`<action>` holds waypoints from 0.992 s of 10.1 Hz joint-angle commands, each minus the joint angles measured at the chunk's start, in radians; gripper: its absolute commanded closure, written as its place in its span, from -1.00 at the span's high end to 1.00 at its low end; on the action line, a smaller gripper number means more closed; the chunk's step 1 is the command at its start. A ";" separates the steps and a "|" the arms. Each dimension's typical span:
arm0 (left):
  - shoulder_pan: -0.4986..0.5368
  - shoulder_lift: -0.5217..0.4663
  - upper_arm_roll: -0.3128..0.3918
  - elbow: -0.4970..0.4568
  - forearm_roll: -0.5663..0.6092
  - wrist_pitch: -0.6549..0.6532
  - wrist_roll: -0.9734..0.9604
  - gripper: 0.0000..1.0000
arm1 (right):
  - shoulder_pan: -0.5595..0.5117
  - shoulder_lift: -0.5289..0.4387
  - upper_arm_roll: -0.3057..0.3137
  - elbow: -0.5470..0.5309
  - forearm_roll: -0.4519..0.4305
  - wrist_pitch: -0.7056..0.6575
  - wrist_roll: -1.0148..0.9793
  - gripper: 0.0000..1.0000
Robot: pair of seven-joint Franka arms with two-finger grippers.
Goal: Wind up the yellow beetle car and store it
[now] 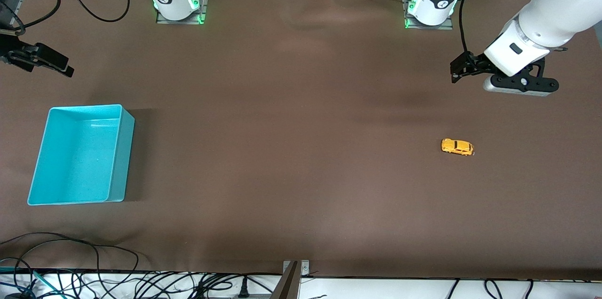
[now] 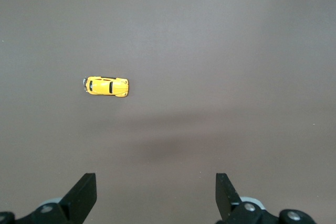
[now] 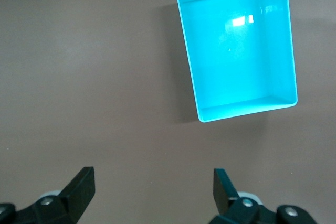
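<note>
The car (image 1: 457,146) sits on its wheels on the brown desk (image 1: 291,148), toward the left arm's end and well apart from the bin (image 1: 120,158), which stands at the right arm's end. The left gripper (image 2: 155,195) hangs over bare desk near the car, jaws spread wide and holding nothing. The right gripper (image 3: 154,192) hangs over bare desk near the bin, jaws likewise wide and empty. Cables (image 1: 70,280) trail along the desk's edge nearest the front camera.
</note>
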 commanded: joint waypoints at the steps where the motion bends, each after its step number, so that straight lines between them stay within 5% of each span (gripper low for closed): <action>1: 0.002 -0.004 0.000 -0.010 0.025 0.013 0.009 1.00 | -0.005 -0.016 -0.026 0.000 0.040 -0.033 -0.047 1.00; 10: 0.002 -0.005 0.000 -0.008 0.025 0.013 0.008 1.00 | -0.009 0.015 -0.092 -0.013 0.083 -0.029 -0.197 1.00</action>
